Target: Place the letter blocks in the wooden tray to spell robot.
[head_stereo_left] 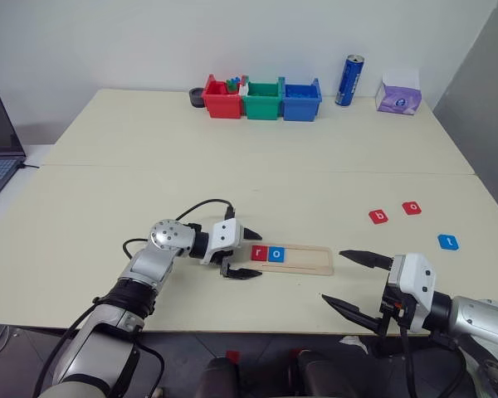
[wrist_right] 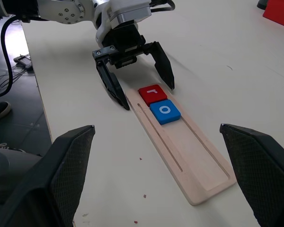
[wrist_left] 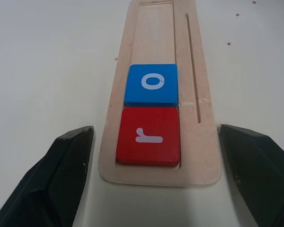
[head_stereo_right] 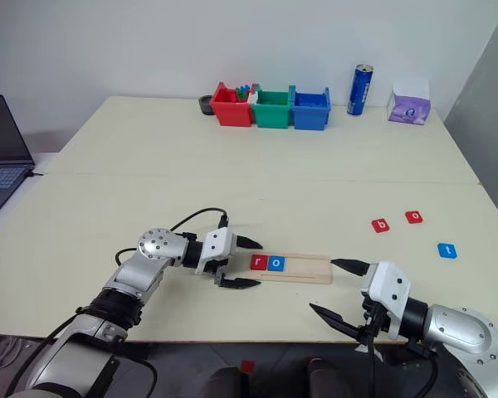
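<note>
Wooden tray [head_stereo_left: 303,259], long pale strip near table's front edge, held red "r" tile [head_stereo_left: 258,253] and blue "o" tile [head_stereo_left: 275,254] at its left end. Left gripper [head_stereo_left: 242,254] stood open, empty, straddling that end. Right gripper [head_stereo_left: 349,279] open, empty. Red "b" tile [head_stereo_left: 378,216] lay loose, well apart to right: judged next pick; seat it touching "o", letter upright.

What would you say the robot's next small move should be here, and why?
Probably reach the open right claw toward the red b block. The wooden tray already holds r and o, so b comes next, and it lies loose on the right.
</note>
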You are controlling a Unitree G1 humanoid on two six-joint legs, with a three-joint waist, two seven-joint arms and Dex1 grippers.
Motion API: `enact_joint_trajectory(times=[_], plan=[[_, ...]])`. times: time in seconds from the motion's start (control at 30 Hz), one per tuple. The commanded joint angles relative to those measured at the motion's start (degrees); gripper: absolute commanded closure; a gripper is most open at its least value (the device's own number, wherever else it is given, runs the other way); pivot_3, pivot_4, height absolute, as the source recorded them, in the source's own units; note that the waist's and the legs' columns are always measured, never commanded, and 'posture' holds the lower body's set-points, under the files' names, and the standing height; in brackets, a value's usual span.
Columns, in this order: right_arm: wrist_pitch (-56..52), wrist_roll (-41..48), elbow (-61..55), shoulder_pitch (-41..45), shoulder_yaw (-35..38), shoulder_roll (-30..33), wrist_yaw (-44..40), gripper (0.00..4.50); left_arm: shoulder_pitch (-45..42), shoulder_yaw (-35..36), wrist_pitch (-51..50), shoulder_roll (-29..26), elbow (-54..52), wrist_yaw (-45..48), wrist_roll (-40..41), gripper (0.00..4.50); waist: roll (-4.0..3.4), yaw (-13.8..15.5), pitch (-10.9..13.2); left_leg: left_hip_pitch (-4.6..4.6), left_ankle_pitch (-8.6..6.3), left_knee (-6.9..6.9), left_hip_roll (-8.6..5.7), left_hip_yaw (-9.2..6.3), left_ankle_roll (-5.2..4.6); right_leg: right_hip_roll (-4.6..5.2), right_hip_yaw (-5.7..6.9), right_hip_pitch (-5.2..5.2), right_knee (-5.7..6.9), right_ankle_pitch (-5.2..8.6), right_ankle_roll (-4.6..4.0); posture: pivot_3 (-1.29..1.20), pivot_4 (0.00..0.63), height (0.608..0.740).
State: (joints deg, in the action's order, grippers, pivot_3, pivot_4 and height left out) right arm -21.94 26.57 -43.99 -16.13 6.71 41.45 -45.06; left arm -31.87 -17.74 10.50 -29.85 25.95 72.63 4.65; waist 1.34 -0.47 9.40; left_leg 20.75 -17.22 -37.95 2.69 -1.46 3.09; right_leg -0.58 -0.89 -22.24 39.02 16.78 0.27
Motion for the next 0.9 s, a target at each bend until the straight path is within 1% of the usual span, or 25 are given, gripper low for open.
enact_joint_trajectory(times=[0.03, 0.17, 0.4, 0.6, 0.67, 0.77, 0.83, 0.9], plan=[[1.41, 0.5, -0.38, 0.5, 0.42, -0.11, -0.54, 0.0, 0.51, 0.41, 0.67, -0.01, 1.51, -1.38, -1.55, 0.05, 0.0, 0.02, 0.0, 0.0, 0.0, 0.0, 0.0, 0.0, 0.0, 0.0, 0.0, 0.0, 0.0, 0.0, 0.0, 0.0, 0.15, 0.74], [2.08, 0.35, 0.17, 0.64, 0.35, -0.38, -0.64, 0.0, 1.67, 2.84, -2.66, -0.71, -2.36, -2.07, 1.3, 0.05, 0.0, 0.01, 0.01, 0.0, 0.0, -0.01, 0.0, 0.0, 0.0, 0.0, 0.0, 0.0, 0.0, 0.0, 0.0, 0.0, 0.15, 0.74], [3.86, -0.67, 1.97, 1.6, 0.21, -0.83, -0.53, 0.0, 7.54, 7.26, -13.57, -3.31, -16.14, -2.35, 8.03, 0.05, -0.01, -0.02, 0.07, 0.06, 0.0, 0.02, 0.05, -0.02, 0.0, 0.0, 0.01, -0.08, -0.02, 0.01, -0.01, 0.0, 0.15, 0.74], [5.29, -1.32, 5.24, 3.78, 2.34, -1.0, 0.54, 0.0, 8.74, 10.76, -20.2, -2.58, -24.1, -7.22, 11.34, 0.05, 0.02, 0.25, 0.09, 0.06, 0.0, -0.01, 0.02, -0.01, 0.0, 0.04, 0.02, -0.07, -0.02, 0.0, 0.0, 0.0, 0.15, 0.74], [1.72, -0.5, 7.07, 5.51, 4.36, -1.21, 3.69, 0.0, 8.8, 11.5, -22.81, -2.14, -27.85, -8.64, 12.98, 0.05, 0.03, 0.23, 0.1, 0.06, 0.0, 0.0, 0.02, 0.0, 0.0, 0.04, 0.01, -0.07, -0.02, 0.0, 0.0, 0.0, 0.15, 0.74], [-5.75, -2.05, 11.81, 10.53, 5.73, -2.73, 12.04, 0.0, 9.52, 11.16, -24.81, -2.61, -32.36, -9.29, 13.7, 0.05, 0.04, 0.2, 0.1, 0.07, 0.0, 0.0, 0.02, 0.01, 0.0, 0.06, -0.01, -0.07, -0.03, 0.0, -0.01, 0.0, 0.15, 0.74], [-8.42, -5.87, 15.02, 13.81, 5.21, -4.34, 18.34, 0.0, 10.37, 10.9, -25.35, -3.18, -34.4, -9.03, 13.97, 0.05, 0.03, 0.07, 0.1, 0.05, 0.0, 0.01, 0.02, 0.03, 0.01, 0.06, -0.04, -0.07, -0.01, -0.01, -0.03, 0.0, 0.15, 0.74], [-9.1, -9.79, 18.19, 16.34, 3.9, -5.65, 22.44, 0.0, 11.0, 11.21, -26.36, -3.9, -36.11, -8.27, 15.07, 0.05, -0.05, -0.03, 0.15, 0.04, 0.0, 0.06, 0.03, 0.02, 0.01, 0.04, -0.05, -0.08, 0.0, 0.0, -0.04, 0.0, 0.15, 0.74]])
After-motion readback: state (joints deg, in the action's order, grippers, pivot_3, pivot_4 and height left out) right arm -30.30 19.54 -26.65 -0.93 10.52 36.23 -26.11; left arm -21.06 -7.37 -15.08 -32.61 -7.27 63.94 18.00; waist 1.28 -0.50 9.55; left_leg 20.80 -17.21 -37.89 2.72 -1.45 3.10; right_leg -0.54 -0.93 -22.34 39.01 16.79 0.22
